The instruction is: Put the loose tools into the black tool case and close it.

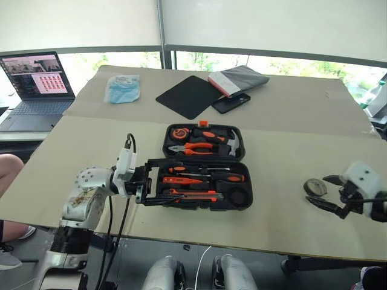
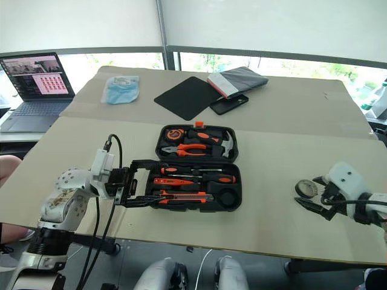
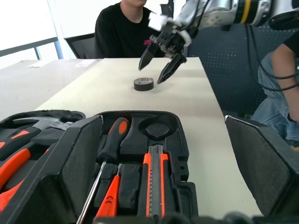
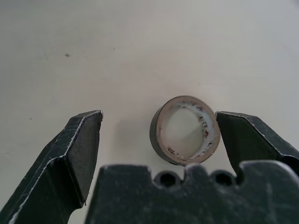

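Left claw (image 1: 158, 181) gapes empty at the near-left edge of the black tool case (image 1: 204, 166), lying open mid-counter (image 1: 290, 181) with the tools slotted; right claw (image 4: 159, 135), also spread empty, hovers over a tape roll (image 4: 185, 129). The rigid, light lid likely swings best from its far rim.

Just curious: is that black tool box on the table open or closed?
Open. The black tool case lies spread flat, both halves facing up with orange-handled tools showing in their slots.

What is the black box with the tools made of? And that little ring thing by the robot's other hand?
The black tool case looks like hard moulded plastic: matte, with shaped slots holding each tool. The small ring looks like a roll of black tape on a pale, probably cardboard, core: dark outer band, whitish scuffed inside.
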Action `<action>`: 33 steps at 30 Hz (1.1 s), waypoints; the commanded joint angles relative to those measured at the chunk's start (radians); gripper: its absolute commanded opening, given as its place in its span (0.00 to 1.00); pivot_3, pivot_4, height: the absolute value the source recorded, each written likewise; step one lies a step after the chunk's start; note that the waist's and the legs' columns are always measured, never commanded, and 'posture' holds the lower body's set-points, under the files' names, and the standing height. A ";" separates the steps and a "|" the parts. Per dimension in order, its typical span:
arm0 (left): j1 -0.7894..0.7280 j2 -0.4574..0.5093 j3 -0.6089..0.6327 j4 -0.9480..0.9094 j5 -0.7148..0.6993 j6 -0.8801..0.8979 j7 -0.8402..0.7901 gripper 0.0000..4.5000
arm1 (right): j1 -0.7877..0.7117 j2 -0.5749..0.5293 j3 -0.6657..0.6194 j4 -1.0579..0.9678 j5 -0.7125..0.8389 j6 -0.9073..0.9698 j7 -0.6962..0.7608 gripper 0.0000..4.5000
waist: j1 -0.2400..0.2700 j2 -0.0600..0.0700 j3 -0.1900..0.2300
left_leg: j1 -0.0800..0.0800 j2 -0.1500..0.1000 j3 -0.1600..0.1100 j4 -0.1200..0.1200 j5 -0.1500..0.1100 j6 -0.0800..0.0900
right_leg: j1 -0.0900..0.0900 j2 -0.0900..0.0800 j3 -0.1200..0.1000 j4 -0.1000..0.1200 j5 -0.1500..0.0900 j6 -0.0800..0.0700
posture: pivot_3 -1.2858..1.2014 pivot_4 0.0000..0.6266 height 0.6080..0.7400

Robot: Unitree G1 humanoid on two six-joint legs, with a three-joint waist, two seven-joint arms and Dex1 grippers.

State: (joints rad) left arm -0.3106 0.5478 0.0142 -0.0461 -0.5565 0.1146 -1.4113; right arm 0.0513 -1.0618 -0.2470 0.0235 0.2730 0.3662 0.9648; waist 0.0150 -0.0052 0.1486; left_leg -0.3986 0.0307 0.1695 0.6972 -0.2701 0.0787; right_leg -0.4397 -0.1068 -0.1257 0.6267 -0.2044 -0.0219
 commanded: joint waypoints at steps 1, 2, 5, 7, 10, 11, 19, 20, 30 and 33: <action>0.015 0.014 0.018 -0.054 -0.026 0.011 0.016 1.00 | -0.068 -0.017 0.040 0.055 -0.046 0.020 -0.001 0.84 | -0.002 0.000 0.000 | 0.000 0.000 0.000 0.000 0.000 0.000 | 0.000 0.000 0.000 0.000 0.000 0.001 | 0.52 0.24 1.00; 0.022 0.018 0.020 -0.065 -0.029 0.014 0.020 1.00 | -0.088 -0.014 0.052 0.069 -0.052 0.018 0.001 0.77 | -0.002 0.000 0.000 | -0.001 0.000 0.000 0.001 0.000 0.001 | 0.000 0.000 0.000 0.000 0.001 0.001 | 0.52 0.24 1.00; 0.035 0.033 0.028 -0.105 -0.046 0.044 0.034 1.00 | -0.136 -0.008 0.088 0.094 -0.057 -0.002 0.037 0.55 | -0.003 0.000 0.000 | -0.001 0.000 0.000 0.002 -0.001 0.001 | 0.000 -0.001 0.000 0.000 0.001 0.003 | 0.52 0.24 1.00; 0.037 0.039 0.028 -0.119 -0.053 0.058 0.040 1.00 | -0.162 -0.006 0.106 0.108 -0.064 -0.016 0.055 0.41 | -0.003 0.000 0.000 | 0.000 0.000 0.000 0.003 -0.001 0.001 | 0.000 -0.001 0.000 0.000 0.001 0.003 | 0.52 0.24 1.00; 0.026 0.041 0.024 -0.125 -0.056 0.065 0.048 1.00 | -0.188 -0.018 0.122 0.105 -0.064 -0.010 0.089 0.16 | -0.003 0.000 0.000 | 0.000 0.000 0.000 0.002 0.000 0.000 | 0.000 -0.001 0.001 0.001 0.001 0.003 | 0.52 0.24 1.00; 0.019 0.040 0.023 -0.125 -0.056 0.066 0.051 1.00 | -0.195 -0.021 0.125 0.105 -0.064 -0.014 0.100 0.10 | -0.002 0.000 0.000 | 0.000 0.000 0.000 0.002 0.000 0.000 | 0.000 -0.001 0.000 0.001 0.001 0.003 | 0.52 0.24 1.00; 0.001 0.034 0.010 -0.117 -0.048 0.064 0.060 1.00 | -0.269 -0.001 0.150 0.168 -0.068 -0.070 0.156 0.00 | -0.003 0.000 0.000 | -0.001 0.000 0.001 0.002 0.000 0.000 | 0.000 -0.001 0.001 0.001 0.001 0.003 | 0.52 0.24 1.00; 0.005 0.036 0.012 -0.118 -0.047 0.062 0.061 1.00 | -0.282 0.015 0.142 0.153 -0.038 -0.070 0.174 0.00 | -0.003 0.000 0.000 | 0.000 0.000 0.001 0.002 0.000 0.000 | 0.000 -0.001 0.001 0.001 0.001 0.003 | 0.52 0.24 1.00; 0.109 0.085 0.063 -0.088 -0.024 0.007 0.039 1.00 | -0.426 0.103 0.289 -0.326 0.234 0.270 0.248 0.00 | -0.013 0.000 0.003 | 0.001 0.002 -0.001 0.001 0.000 -0.005 | -0.001 0.000 0.000 0.002 0.002 0.001 | 0.52 0.24 1.00; 0.140 0.093 0.061 -0.082 -0.014 -0.012 0.035 1.00 | -0.446 0.104 0.379 -0.335 0.179 0.337 0.205 0.00 | 0.001 -0.001 0.003 | -0.001 0.001 -0.002 0.002 -0.005 -0.008 | -0.002 -0.003 -0.003 0.001 0.001 0.001 | 0.52 0.24 1.00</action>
State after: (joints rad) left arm -0.1776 0.6339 0.0593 -0.1190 -0.5733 0.1300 -1.3707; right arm -0.3807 -0.9425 0.0945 -0.2953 0.4935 0.6657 1.1913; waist 0.0161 -0.0058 0.1518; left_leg -0.4004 0.0308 0.1680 0.6997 -0.2746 0.0701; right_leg -0.4417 -0.1110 -0.1282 0.6273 -0.2031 -0.0214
